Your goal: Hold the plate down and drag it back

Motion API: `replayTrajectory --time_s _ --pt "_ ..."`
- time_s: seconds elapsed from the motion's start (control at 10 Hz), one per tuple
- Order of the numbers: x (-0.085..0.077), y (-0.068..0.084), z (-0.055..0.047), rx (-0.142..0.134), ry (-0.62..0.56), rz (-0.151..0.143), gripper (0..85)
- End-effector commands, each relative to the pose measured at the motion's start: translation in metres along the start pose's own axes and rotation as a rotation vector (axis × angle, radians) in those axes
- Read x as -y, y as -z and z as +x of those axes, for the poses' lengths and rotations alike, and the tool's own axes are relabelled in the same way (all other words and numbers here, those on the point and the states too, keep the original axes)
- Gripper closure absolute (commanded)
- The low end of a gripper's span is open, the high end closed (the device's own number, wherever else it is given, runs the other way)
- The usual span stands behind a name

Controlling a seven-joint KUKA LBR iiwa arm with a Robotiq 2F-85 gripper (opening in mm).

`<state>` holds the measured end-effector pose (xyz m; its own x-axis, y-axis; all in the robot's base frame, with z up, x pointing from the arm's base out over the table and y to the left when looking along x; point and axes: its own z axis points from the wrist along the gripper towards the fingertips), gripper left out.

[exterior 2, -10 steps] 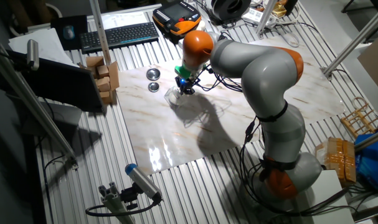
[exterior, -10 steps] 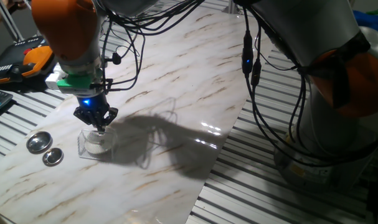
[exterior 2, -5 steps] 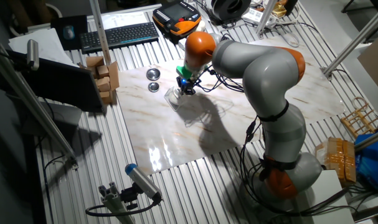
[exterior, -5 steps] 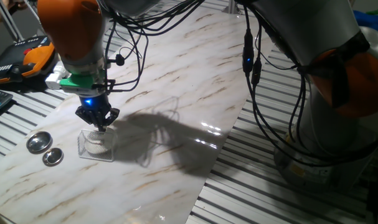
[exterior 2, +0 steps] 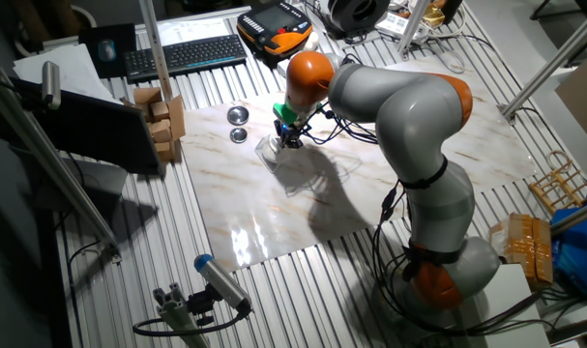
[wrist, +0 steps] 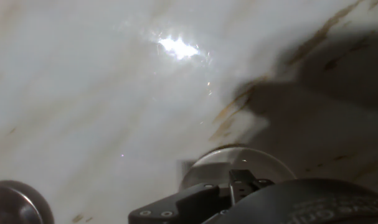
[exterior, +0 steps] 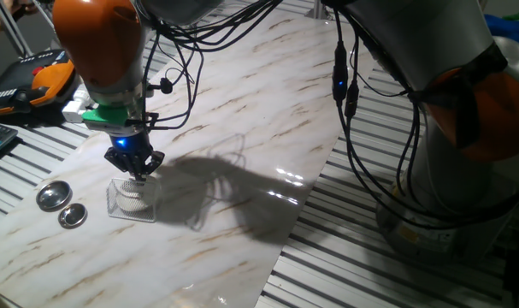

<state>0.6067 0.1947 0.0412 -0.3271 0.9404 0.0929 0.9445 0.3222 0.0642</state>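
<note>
Small round white flat plate (exterior: 132,198), on the marble-patterned worktop (exterior: 242,111) inside a clear rectangular box (exterior: 115,208): directly beneath my fingers (exterior: 136,172), drawn narrow, tips just above its centre.

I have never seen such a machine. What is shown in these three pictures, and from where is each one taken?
It is one big grey and orange robot arm with a small two-finger gripper at its end. Two pictures come from fixed cameras on different sides of the marble-patterned table. The third comes from a camera on the hand, looking down along the fingers. On the table lie the small white plate, seemingly within a clear box outline, and two shiny metal bowls beside it. The gripper hangs directly over the plate, at or just above it. It grasps nothing, and I cannot tell whether its fingers are open or shut. Keyboards and cables lie around the table.
</note>
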Motion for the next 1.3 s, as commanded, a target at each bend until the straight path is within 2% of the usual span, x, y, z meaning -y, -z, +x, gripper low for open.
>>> replayTrajectory --time_s 0.0,1.2 --pt "0.0005 -0.0011 -0.0006 0.002 0.002 -0.005 85.0" --pt "0.0017 -0.0060 -0.0093 0.033 0.017 -0.025 85.0"
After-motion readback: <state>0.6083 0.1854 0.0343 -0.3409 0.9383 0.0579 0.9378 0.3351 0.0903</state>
